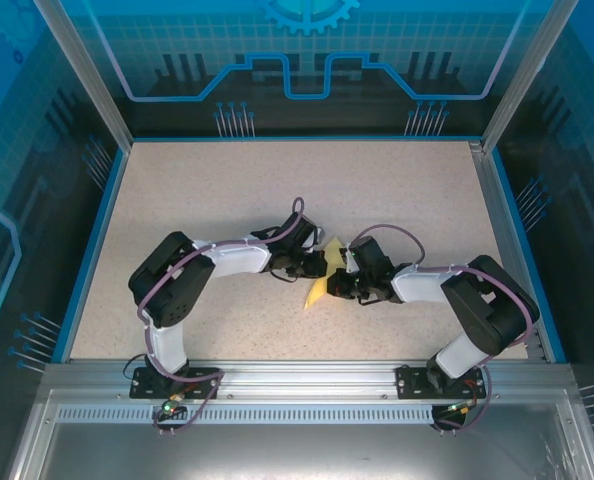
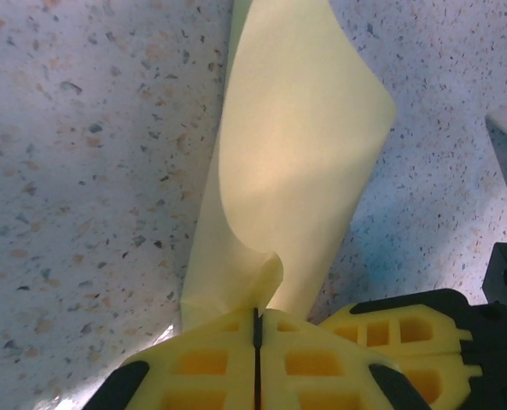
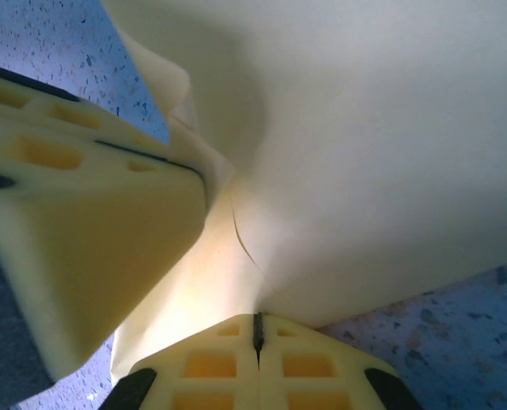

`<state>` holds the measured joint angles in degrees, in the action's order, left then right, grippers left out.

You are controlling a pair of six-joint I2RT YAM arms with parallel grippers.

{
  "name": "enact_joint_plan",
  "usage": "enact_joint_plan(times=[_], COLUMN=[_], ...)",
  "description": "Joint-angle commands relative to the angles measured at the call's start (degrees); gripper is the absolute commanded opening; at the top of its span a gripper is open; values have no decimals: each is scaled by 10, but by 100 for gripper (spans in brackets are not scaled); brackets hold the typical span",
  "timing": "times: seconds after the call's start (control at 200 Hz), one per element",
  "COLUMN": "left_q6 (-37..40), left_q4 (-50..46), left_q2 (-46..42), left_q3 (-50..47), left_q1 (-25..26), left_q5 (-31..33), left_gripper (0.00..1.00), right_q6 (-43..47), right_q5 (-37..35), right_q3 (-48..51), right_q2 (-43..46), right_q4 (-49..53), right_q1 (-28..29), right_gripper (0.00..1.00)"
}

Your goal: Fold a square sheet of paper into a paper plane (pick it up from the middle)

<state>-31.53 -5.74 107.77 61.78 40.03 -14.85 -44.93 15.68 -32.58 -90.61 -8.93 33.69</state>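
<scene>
Top external: left gripper (image 1: 314, 264) and right gripper (image 1: 338, 281) brought together over the middle of the speckled table (image 1: 227, 200), one on either side of the pale yellow sheet of paper (image 1: 320, 285). Sheet creased to a narrow wedge, lower tip pointing toward the near edge, upper part caught between the two tools. Blue gear-and-circuit graphic printed across the back wall (image 1: 307, 60).

Left wrist: left gripper (image 2: 256, 312) with yellow fingers pressed together, only a thin dark seam between them, pinching a puckered edge of the sheet of paper (image 2: 296, 154). Paper rising away from the fingertips as a curled, doubled flap, lifted off the table (image 2: 83, 171) behind it.

Right wrist: right gripper (image 3: 257, 318) likewise squeezed tight, nipping the sheet of paper (image 3: 364, 154) where a short crease runs into the seam. Paper billowing above the fingertips. Yellow fingers (image 3: 91, 231) of the left gripper just beside, on the left, clamped on the same crumpled edge. Speckled table (image 3: 458, 333) at lower right.
</scene>
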Motion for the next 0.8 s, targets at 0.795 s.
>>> enact_joint_plan(times=[0.795], left_q6=[-33], left_q4=[65], left_q2=[43], left_q3=[-10], left_q1=[4], left_q5=[-80], left_gripper=[8], right_q6=[24], right_q5=[-25], right_q3=[12], right_q2=[7], right_q4=[1], right_q1=[-4], right_gripper=[2])
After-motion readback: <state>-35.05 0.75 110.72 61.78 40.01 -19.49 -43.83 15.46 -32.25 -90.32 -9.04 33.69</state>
